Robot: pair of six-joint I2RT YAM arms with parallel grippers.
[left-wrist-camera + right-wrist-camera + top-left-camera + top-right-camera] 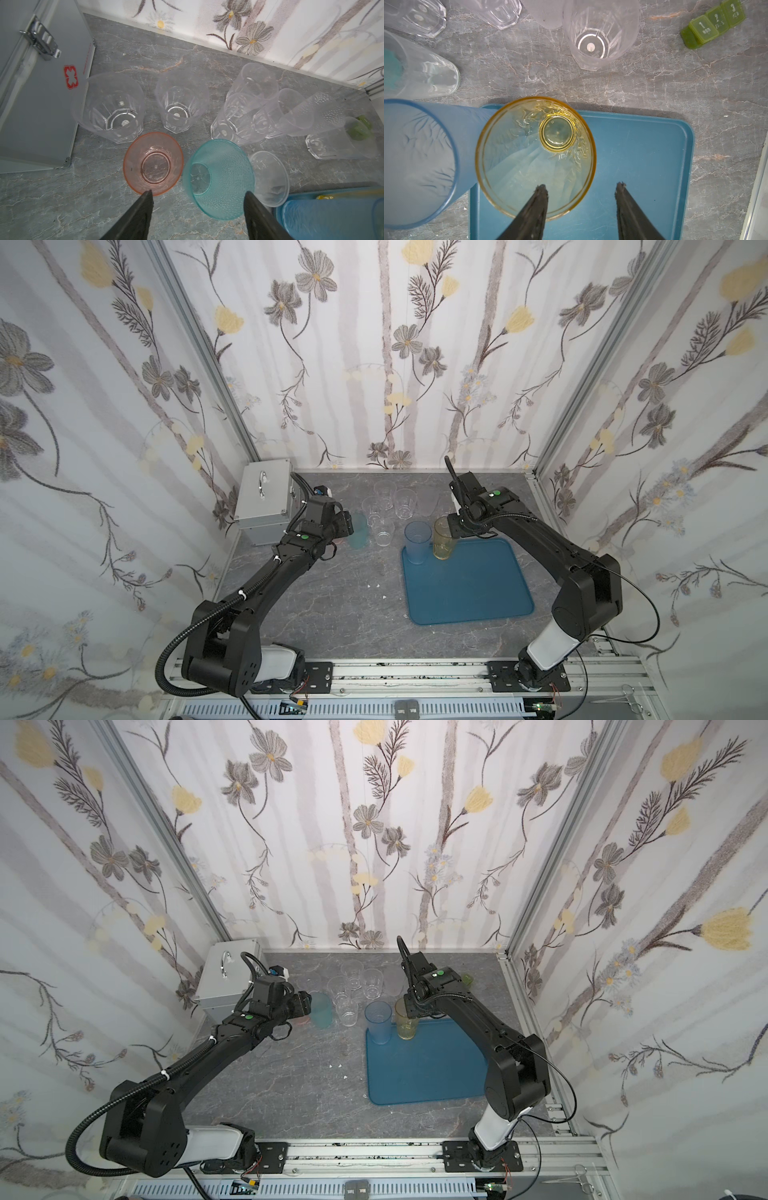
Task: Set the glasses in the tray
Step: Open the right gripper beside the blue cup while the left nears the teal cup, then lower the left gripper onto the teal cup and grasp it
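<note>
Grey marble counter (332, 593), teal-blue tray (469, 597) sitting on its right side. Blue glass (417, 541) and yellow glass (444, 541) stand upright along the tray's far edge. Teal glass (220, 178) is out on the counter by the clear glasses (405, 502). Left jaws are spread open around it, and right jaws gape open, straddling the yellow glass's rim.

Two glasses (417, 541) on the tray (469, 593)

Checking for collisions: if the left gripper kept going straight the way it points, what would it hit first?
Probably the teal glass, which stands between the left gripper's open fingers; depth is hard to judge.
</note>
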